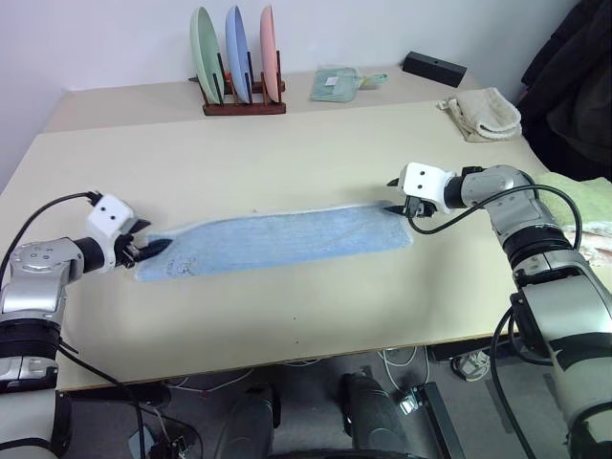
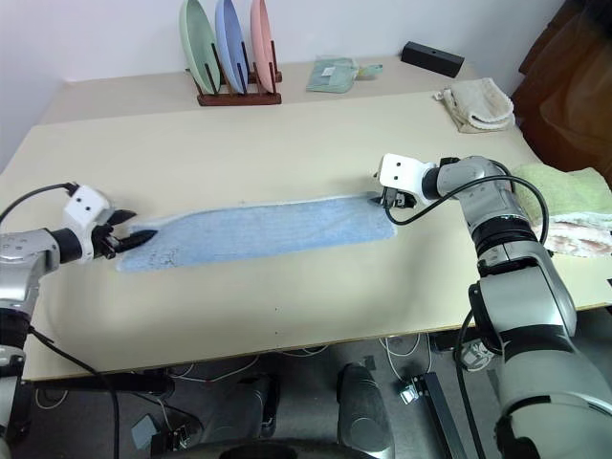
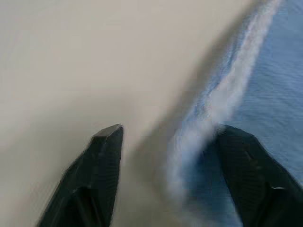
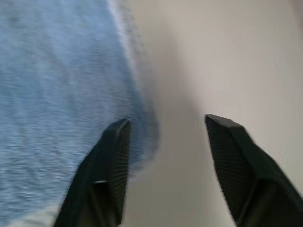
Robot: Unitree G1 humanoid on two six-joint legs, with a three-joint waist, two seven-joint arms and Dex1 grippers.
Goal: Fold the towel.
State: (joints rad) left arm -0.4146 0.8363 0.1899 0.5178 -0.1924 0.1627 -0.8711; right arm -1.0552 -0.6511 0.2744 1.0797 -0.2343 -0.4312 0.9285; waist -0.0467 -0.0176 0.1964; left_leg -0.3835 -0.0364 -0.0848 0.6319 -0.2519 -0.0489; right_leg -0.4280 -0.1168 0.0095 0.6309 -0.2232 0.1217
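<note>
Towel [image 1: 277, 241] lies flat on the table [image 1: 287, 153], already folded into a long narrow blue strip running across the middle, its right end a little farther from the robot than its left. Pale trim shows along the far edge.

Left gripper [image 1: 153, 247] sits at the strip's left end, fingers [image 3: 102, 175] spread apart; in the left wrist view one finger is over bare table, the other over the blue cloth, with the fuzzy edge between them. Nothing pinched.

Right gripper [image 1: 409, 211] sits at the right end's far corner, fingers [image 4: 111, 165] also apart, one over the cloth corner and one over the table. Not gripping.

Far side of the table: plate rack [image 1: 241, 67] with three upright plates, small green dustpan [image 1: 337, 83], black box [image 1: 435, 68], bunched cream towel [image 1: 483, 114].
</note>
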